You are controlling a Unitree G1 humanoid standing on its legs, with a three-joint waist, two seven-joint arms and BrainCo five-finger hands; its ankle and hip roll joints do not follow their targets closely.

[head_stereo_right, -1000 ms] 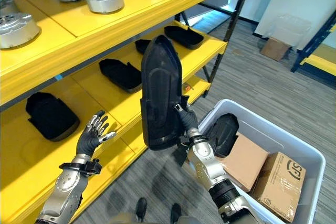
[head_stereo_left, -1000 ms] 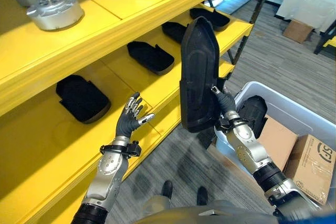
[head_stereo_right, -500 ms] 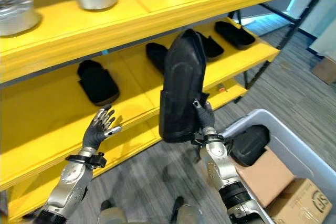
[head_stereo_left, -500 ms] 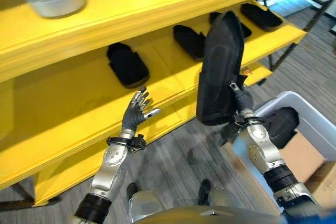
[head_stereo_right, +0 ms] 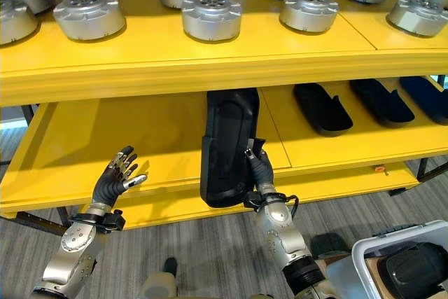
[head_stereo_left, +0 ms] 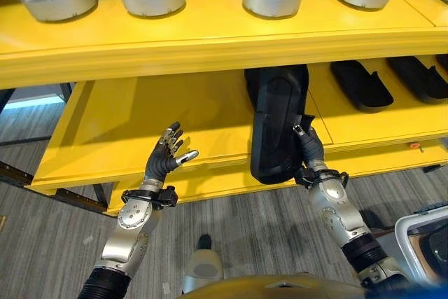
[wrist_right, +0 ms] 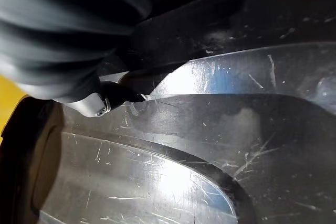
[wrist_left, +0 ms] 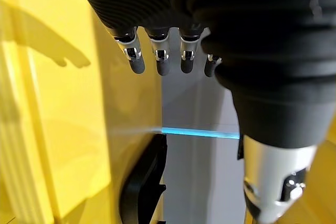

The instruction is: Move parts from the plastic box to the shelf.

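**Black part held upright at the shelf's edge**

Black moulded part (head_stereo_left: 276,124) stands on end in your right robot hand (head_stereo_left: 310,155), fingers clamped on its right edge. Your left robot hand (head_stereo_left: 166,159) hangs open, empty. Tip the part flat onto the yellow shelf (head_stereo_left: 168,113), short of the black parts (head_stereo_right: 322,108) farther along.

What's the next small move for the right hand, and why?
Probably ease the black part forward and lay it flat on the middle shelf. The right hand holds it upright at the shelf edge, the bare stretch lies to its left, and the left hand hangs open.
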